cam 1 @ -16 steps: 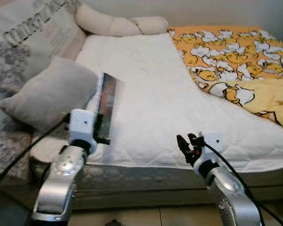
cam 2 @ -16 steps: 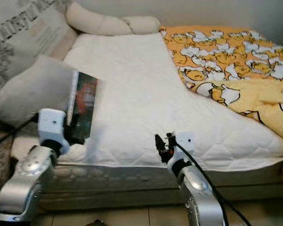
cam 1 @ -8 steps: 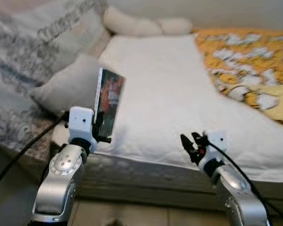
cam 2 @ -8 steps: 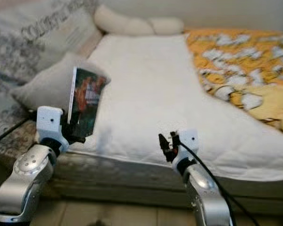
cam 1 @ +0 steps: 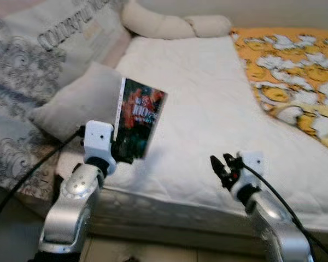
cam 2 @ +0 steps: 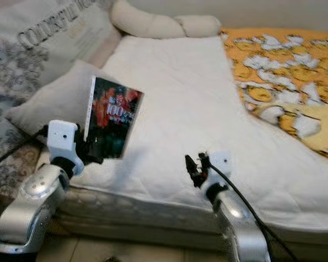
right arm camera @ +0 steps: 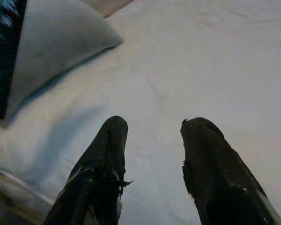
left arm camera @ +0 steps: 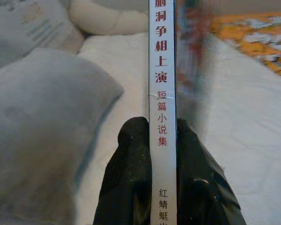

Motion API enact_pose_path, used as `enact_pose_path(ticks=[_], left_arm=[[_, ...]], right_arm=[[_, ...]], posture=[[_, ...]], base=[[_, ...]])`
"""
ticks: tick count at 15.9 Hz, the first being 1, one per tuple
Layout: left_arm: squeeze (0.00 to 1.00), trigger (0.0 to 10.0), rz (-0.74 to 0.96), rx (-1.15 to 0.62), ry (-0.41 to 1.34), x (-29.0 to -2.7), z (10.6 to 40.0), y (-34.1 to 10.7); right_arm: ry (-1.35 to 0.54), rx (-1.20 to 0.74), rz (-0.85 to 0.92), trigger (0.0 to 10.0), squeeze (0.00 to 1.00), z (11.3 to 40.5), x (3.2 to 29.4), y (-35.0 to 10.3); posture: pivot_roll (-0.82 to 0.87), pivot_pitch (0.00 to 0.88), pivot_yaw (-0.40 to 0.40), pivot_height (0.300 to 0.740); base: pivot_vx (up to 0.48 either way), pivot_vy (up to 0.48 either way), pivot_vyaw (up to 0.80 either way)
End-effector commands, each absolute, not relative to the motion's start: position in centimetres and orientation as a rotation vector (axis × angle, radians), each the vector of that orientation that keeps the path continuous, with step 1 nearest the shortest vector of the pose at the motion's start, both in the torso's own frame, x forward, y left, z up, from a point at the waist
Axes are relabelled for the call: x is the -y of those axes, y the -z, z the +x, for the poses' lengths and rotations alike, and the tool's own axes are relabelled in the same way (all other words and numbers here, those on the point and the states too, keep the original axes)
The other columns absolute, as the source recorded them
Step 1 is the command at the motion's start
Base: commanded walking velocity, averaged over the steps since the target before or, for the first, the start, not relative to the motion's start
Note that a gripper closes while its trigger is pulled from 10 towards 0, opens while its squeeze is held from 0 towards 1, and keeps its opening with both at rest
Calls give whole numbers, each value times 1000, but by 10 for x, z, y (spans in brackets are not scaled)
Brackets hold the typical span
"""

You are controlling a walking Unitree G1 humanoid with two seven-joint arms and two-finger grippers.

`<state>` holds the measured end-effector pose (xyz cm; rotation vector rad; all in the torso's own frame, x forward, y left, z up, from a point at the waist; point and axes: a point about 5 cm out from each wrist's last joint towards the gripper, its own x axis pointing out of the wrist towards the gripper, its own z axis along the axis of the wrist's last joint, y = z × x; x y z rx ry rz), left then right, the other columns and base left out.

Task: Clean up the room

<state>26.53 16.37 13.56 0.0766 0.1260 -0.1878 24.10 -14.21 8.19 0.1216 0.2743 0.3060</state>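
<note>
In the left eye view we see our left gripper point(cam 1: 122, 147) clamped on the lower edge of a book point(cam 1: 136, 120), held upright above the near edge of the mattress point(cam 1: 197, 103). The dark cover, with red figures and white numerals, faces us. Just beyond the gripper and to its left lies a grey pillow point(cam 1: 79, 101). Our right gripper point(cam 1: 218, 166) hovers low over the mattress's near edge, well to the right of the book, with nothing between its parted fingers. Far beyond it and to its right spreads an orange blanket point(cam 1: 287, 60) with a white cartoon print.

The right eye view gives the same scene: the book point(cam 2: 112, 117) upright in the left gripper point(cam 2: 90, 150), the right gripper point(cam 2: 194, 166) apart from it.

In the left wrist view both fingers point(left arm camera: 131, 178) press the book's white spine point(left arm camera: 162, 108), which carries red Chinese characters; the pillow point(left arm camera: 42, 126) lies beside it.

In the right wrist view the two fingers point(right arm camera: 105, 159) stand apart over the bare mattress point(right arm camera: 201, 61), the pillow point(right arm camera: 56, 42) ahead of them.
</note>
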Motion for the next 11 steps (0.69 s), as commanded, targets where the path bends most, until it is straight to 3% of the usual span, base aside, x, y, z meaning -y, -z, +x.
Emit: enact_pose_path(ticks=[1, 10, 11], left_arm=[[0, 10000, 75, -88, 178, -166, 267, -144], [0, 10000, 63, -92, 202, -163, 268, -142], [0, 10000, 62, -92, 205, -163, 268, -142]], right_arm=[[-315, -274, 120, 10000, 0, 241, 142, -83], [-324, -287, 113, 10000, 0, 239, 143, -82], [-326, -297, 117, 10000, 0, 239, 143, -81]], posture=[[26, 0, 43, 740], [14, 0, 46, 740], [13, 0, 48, 740]], base=[[285, 0, 0], [289, 0, 0], [285, 0, -587]])
